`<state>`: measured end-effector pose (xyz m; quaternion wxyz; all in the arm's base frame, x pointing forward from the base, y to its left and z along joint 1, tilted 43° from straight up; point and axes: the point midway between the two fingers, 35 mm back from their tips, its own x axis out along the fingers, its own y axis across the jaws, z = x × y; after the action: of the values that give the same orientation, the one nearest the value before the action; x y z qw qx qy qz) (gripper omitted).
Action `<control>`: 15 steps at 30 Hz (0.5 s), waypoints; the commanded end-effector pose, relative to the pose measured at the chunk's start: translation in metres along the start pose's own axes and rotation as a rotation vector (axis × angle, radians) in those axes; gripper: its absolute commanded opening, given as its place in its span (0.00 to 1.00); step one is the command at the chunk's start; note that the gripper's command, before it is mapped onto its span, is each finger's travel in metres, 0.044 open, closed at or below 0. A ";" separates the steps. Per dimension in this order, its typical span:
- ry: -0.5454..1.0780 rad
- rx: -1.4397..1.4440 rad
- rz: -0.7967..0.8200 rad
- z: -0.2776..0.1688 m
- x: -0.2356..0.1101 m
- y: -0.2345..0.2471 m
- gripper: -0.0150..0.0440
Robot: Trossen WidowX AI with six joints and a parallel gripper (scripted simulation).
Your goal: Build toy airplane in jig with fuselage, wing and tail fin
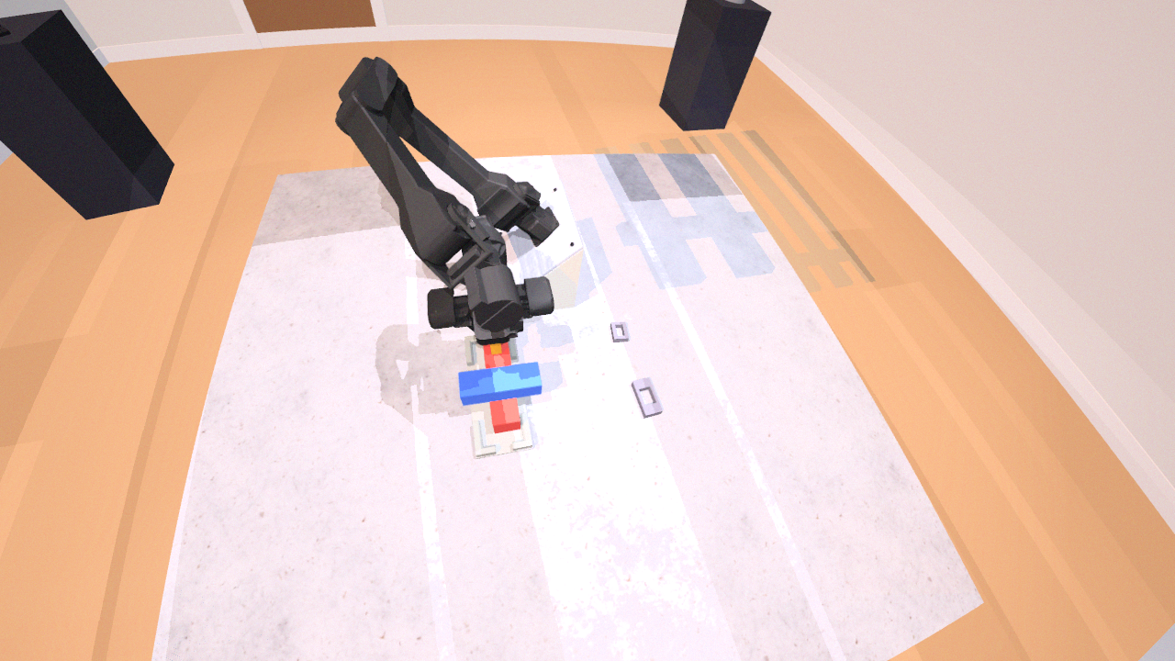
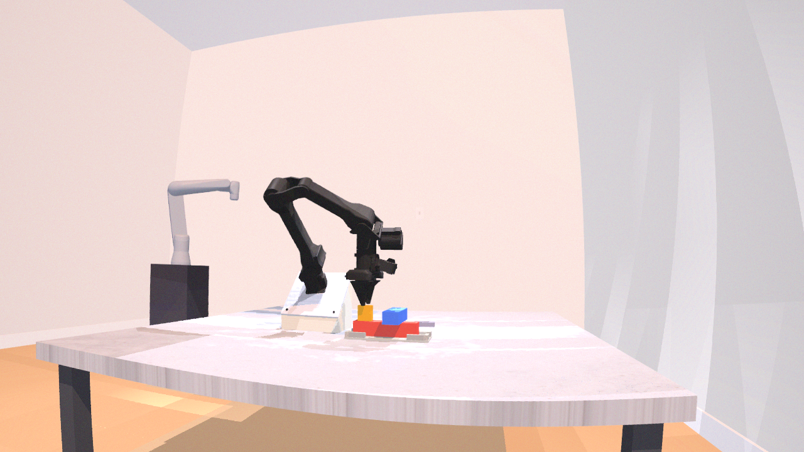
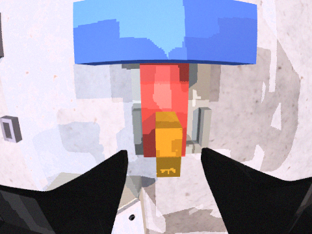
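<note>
The pale cradle [image 1: 478,444] is sitting on the tabletop [image 1: 657,509] and carrying the red fuselage [image 3: 164,91], which is lying flat along it between the corner pieces. The blue wing [image 3: 165,30] is resting crosswise on top of the fuselage, about midway along it. The orange tail fin [image 3: 168,143] is standing upright on the fuselage's near end, the end closest to my wrist. Off to one side on the tabletop, two small grey frames [image 1: 646,397] are lying well apart from the cradle.

My fingers are standing apart, roughly half open, and I am holding nothing. In the wrist view the two dark tips are flanking the fin with pale tabletop showing on either side of it, so I am not touching it. From the exterior view my fingers [image 2: 364,297] are pointing straight down, tips just above the fin's [image 2: 364,312] top.
</note>
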<state>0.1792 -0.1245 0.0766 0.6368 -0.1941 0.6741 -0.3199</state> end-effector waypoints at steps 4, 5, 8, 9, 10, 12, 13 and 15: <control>-0.002 0.003 -0.006 -0.001 -0.062 -0.001 0.69; -0.002 0.003 -0.006 0.001 -0.062 0.001 0.69; -0.002 0.003 -0.006 0.002 -0.062 0.001 0.69; -0.002 0.003 -0.006 0.002 -0.062 0.001 0.69; -0.002 0.003 -0.006 0.002 -0.062 0.001 0.69; -0.002 0.003 -0.006 0.002 -0.062 0.001 0.69; -0.002 0.003 -0.006 0.002 -0.062 0.001 0.69; -0.002 0.003 -0.006 0.003 -0.062 0.001 0.69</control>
<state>0.1884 -0.0845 0.1204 0.6370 -0.1992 0.6715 -0.3219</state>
